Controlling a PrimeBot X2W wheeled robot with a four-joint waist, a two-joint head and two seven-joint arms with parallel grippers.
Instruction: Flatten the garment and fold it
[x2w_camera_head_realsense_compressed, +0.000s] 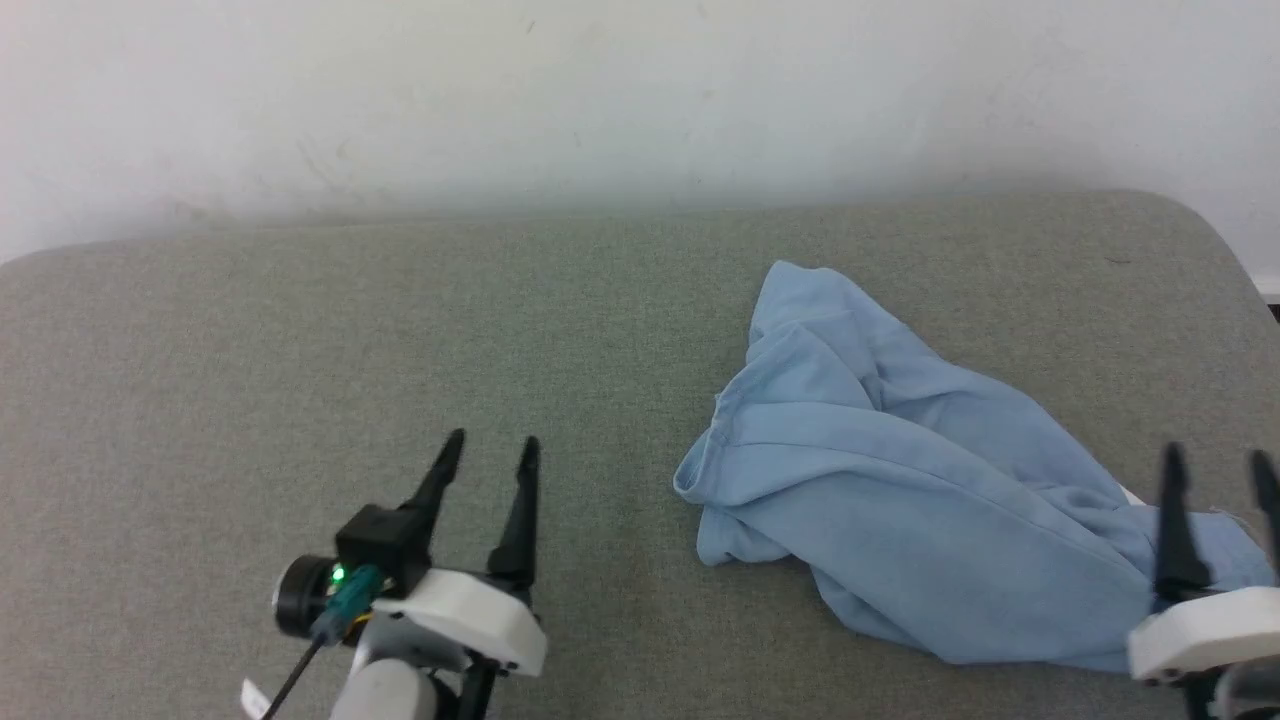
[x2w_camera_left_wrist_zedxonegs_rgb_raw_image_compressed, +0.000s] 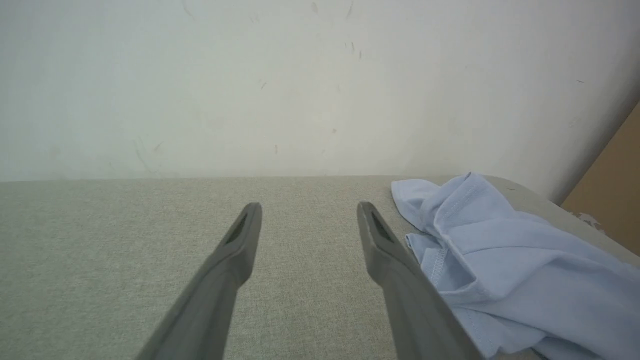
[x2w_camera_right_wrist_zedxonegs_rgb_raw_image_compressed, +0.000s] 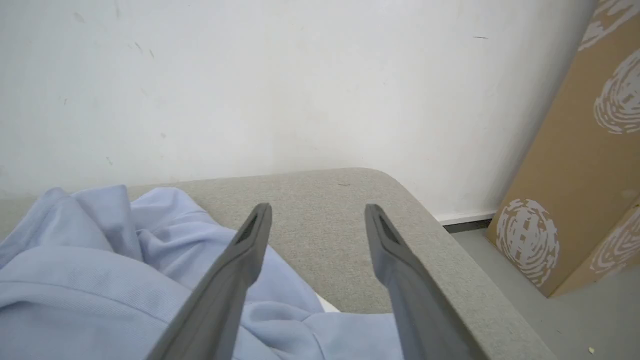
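Left pincer (x2w_camera_head_realsense_compressed: 492, 440) hovers wide open and empty over the grey fabric surface (x2w_camera_head_realsense_compressed: 300, 330). The crumpled light blue garment (x2w_camera_head_realsense_compressed: 900, 480) lies right of centre. Right pincer (x2w_camera_head_realsense_compressed: 1216, 455), fingers spread, grips nothing above the garment's right end.

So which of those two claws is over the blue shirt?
The right gripper: its fingers stand over the garment. The left gripper is over bare grey cushion beside it.

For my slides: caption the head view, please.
Crumpled light blue knit shirt on a grey fabric cushion; left hand open beside it, right hand open over its edge.
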